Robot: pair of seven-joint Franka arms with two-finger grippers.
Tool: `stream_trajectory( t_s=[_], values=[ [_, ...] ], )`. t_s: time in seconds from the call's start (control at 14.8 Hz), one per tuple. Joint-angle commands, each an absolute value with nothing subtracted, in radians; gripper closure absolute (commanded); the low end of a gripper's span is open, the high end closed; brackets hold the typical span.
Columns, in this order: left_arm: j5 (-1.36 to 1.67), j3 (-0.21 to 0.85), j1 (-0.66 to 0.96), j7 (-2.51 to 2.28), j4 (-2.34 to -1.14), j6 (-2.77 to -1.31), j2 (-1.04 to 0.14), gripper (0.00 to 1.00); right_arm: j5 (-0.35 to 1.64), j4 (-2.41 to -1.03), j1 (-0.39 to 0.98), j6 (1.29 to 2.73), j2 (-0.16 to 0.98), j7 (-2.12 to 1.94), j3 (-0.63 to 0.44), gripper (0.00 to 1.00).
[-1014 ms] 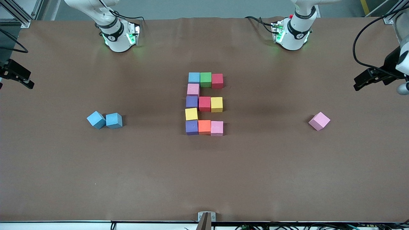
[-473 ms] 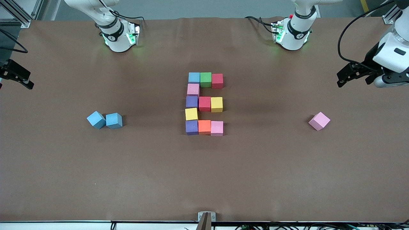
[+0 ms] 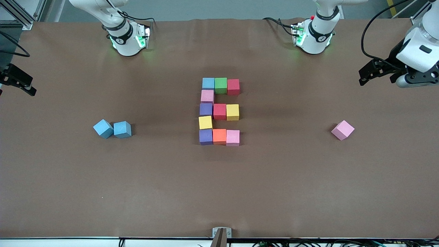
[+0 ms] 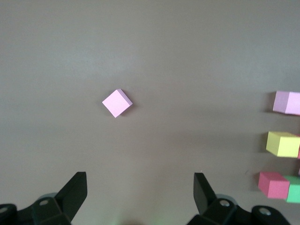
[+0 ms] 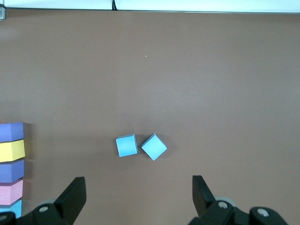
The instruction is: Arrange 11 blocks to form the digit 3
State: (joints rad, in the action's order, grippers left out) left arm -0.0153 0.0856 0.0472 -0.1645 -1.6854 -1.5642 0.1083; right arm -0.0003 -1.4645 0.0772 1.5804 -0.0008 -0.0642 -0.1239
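Several blocks sit tight together mid-table: blue [image 3: 208, 83], green [image 3: 221, 85] and red [image 3: 233, 86] in the row farthest from the camera, pink [image 3: 207, 96], purple [image 3: 205, 109], red [image 3: 219, 111], yellow [image 3: 232, 112], yellow [image 3: 205, 122], then purple [image 3: 205, 136], orange [image 3: 219, 136] and pink [image 3: 233, 137]. A loose pink block [image 3: 342, 130] [image 4: 117, 103] lies toward the left arm's end. My left gripper [image 3: 375, 73] [image 4: 140, 180] hangs open and empty over that end. My right gripper [image 3: 17, 82] [image 5: 138, 183] waits open and empty over the right arm's end.
Two loose blue blocks [image 3: 103, 129] [image 3: 122, 129] lie close together toward the right arm's end, seen in the right wrist view as well [image 5: 126, 145] [image 5: 154, 146]. The brown table [image 3: 219, 192] is bare around the cluster. Both arm bases [image 3: 127, 37] [image 3: 313, 36] stand farthest from the camera.
My left gripper has swung in over its end of the table, toward the bases and slightly toward the middle. The right arm and all blocks have not moved.
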Motion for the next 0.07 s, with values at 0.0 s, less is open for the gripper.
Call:
stream_trajectory(
  t_s=[0.0],
  values=[
    [0.002, 0.078, 0.048, -0.104, -1.657, -1.523, 0.104, 0.00, -0.009, -1.457, 0.084, 1.583, 0.002, -0.051, -0.124, 0.00]
  ],
)
